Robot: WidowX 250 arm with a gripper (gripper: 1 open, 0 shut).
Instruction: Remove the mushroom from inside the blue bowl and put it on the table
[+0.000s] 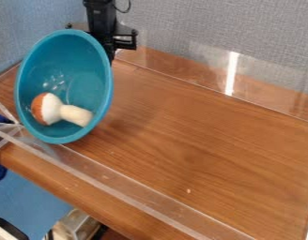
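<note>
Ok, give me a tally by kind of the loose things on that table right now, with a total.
Glossy turquoise-blue plastic bowl: 1
Small toy mushroom with orange-brown cap and white stem: 1
Total: 2

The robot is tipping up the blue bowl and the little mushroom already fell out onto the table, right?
Not quite. The blue bowl is tipped up, propped from behind by the gripper, but the mushroom is inside it, not on the table. The camera view shows this.

Fingers point(99, 42) — hidden behind the blue bowl point(71, 89)
</note>
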